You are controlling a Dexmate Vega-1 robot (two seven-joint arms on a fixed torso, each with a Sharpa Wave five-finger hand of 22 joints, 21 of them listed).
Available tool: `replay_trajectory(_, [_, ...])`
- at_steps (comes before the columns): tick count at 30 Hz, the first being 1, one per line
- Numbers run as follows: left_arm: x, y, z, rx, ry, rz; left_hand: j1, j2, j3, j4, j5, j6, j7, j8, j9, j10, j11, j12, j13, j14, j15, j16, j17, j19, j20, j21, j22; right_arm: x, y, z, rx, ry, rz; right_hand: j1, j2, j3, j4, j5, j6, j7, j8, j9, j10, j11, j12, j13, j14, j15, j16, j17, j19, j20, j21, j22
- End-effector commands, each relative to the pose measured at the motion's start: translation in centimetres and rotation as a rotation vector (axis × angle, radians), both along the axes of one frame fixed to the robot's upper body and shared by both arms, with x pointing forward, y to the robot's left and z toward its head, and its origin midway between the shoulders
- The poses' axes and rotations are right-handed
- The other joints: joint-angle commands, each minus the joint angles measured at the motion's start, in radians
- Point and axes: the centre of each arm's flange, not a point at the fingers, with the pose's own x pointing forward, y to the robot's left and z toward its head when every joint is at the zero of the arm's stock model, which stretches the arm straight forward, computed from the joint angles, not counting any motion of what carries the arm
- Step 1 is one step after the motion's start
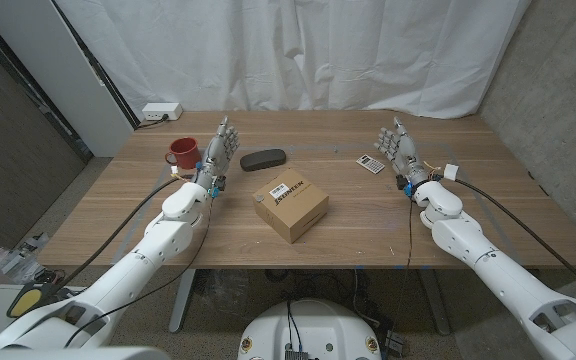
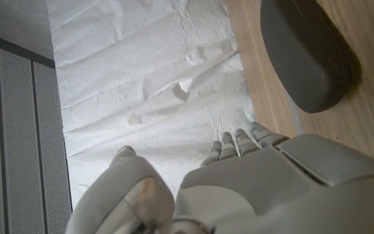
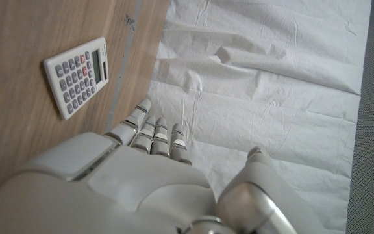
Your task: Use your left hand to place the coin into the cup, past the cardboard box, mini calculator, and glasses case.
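Coin position I cannot tell; it is too small to find on the wooden table (image 1: 368, 225). One red ceramic cup (image 1: 181, 153) stands near the left hand (image 1: 220, 150), whose fingers are straight, close together, holding nothing. One dark oval glasses case (image 1: 263, 158), one square cardboard box (image 1: 290, 203), one flat white mini calculator (image 1: 370, 165) follow. The right hand (image 1: 398, 147) is likewise empty.

The red cup (image 1: 180, 152) stands at the far left, with the left hand (image 1: 221, 148) and black glasses case (image 1: 263, 158) beside it; bare desk (image 1: 108, 215) lies left of the central cardboard box (image 1: 290, 204)
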Motion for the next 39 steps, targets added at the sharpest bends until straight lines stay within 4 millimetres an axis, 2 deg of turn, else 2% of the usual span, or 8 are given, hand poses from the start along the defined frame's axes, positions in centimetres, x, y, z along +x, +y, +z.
replay_trajectory(1, [-0.8, 0.4, -0.1, -0.021, -0.019, 0.021, 0.011, 0.006, 0.012, -0.003, 0.005, 0.002, 0.000, 0.006, 0.004, -0.001, 0.000, 0.007, 0.003, -0.001, -0.002, 0.007, 0.003, -0.009, -0.030, 0.006, 0.005, 0.1, 0.1, -0.5, 0.021, 0.002, 0.003, 0.013, 0.003, 0.009, -0.003, 0.007, 0.007, -0.002, 0.006, 0.002, 0.007, -0.001, 0.007, 0.002, 0.006, 0.002, 0.005, 0.004, 0.001, 0.000, -0.001, 0.004])
replay_trajectory(9, [-0.6, 0.3, 0.6, -0.018, -0.032, 0.039, 0.028, 0.021, 0.019, -0.010, 0.007, 0.017, -0.006, 0.012, 0.004, 0.016, -0.004, 0.013, 0.003, 0.015, -0.006, 0.012, 0.002, 0.002, -0.027, 0.011, 0.004, -0.2, -0.1, -0.3, 0.018, -0.004, 0.002, 0.019, 0.008, 0.011, -0.006, 0.007, 0.008, -0.006, 0.006, 0.002, 0.011, -0.003, 0.009, 0.002, 0.008, 0.002, 0.006, 0.004, 0.002, 0.002, -0.004, 0.004])
replay_trajectory(20, [-1.6, -0.6, 1.7, -0.009, -0.079, 0.071, 0.057, 0.035, 0.027, -0.025, 0.008, 0.055, -0.016, 0.023, 0.004, 0.044, -0.022, 0.022, 0.003, 0.039, -0.019, 0.015, 0.001, 0.017, -0.022, 0.015, 0.004, -1.5, -2.5, 0.3, 0.016, -0.012, -0.010, 0.024, 0.011, 0.013, -0.009, 0.006, 0.012, -0.007, 0.008, 0.002, 0.018, -0.005, 0.012, 0.002, 0.011, 0.004, 0.007, 0.003, 0.003, 0.003, -0.008, 0.005])
replay_trajectory(24, [-1.8, -0.7, 2.2, 0.037, -0.084, 0.063, 0.061, 0.037, 0.028, -0.028, 0.008, 0.060, -0.018, 0.024, 0.004, 0.046, -0.022, 0.022, 0.003, 0.042, -0.019, 0.016, 0.001, 0.019, -0.022, 0.015, 0.004, -2.3, -2.7, 0.4, 0.002, -0.019, -0.028, 0.025, 0.012, 0.013, -0.010, 0.006, 0.013, -0.007, 0.008, 0.002, 0.018, -0.005, 0.012, 0.002, 0.012, 0.005, 0.007, 0.003, 0.004, 0.003, -0.009, 0.005])
replay_trajectory(31, [-2.5, 0.9, 3.0, 0.087, -0.092, 0.038, 0.072, 0.041, 0.031, -0.034, 0.007, 0.066, -0.022, 0.025, 0.004, 0.053, -0.024, 0.023, 0.003, 0.048, -0.025, 0.016, 0.001, 0.021, -0.023, 0.015, 0.004, -3.4, -1.7, 0.4, -0.001, -0.026, -0.065, 0.028, 0.013, 0.013, -0.012, 0.005, 0.015, -0.007, 0.009, 0.002, 0.020, -0.006, 0.013, 0.003, 0.013, 0.004, 0.008, 0.003, 0.005, 0.004, -0.011, 0.005])
replay_trajectory(39, [-4.0, 2.9, 3.0, 0.171, -0.091, 0.058, 0.088, 0.046, 0.036, -0.042, 0.006, 0.076, -0.027, 0.026, 0.004, 0.055, -0.029, 0.022, 0.003, 0.052, -0.026, 0.014, 0.001, 0.019, -0.021, 0.013, 0.003, -3.5, -0.5, 0.2, 0.028, -0.045, -0.070, 0.030, 0.014, 0.013, -0.014, 0.004, 0.018, -0.009, 0.010, 0.002, 0.025, -0.008, 0.015, 0.003, 0.017, 0.003, 0.009, 0.003, 0.009, 0.005, -0.013, 0.005])
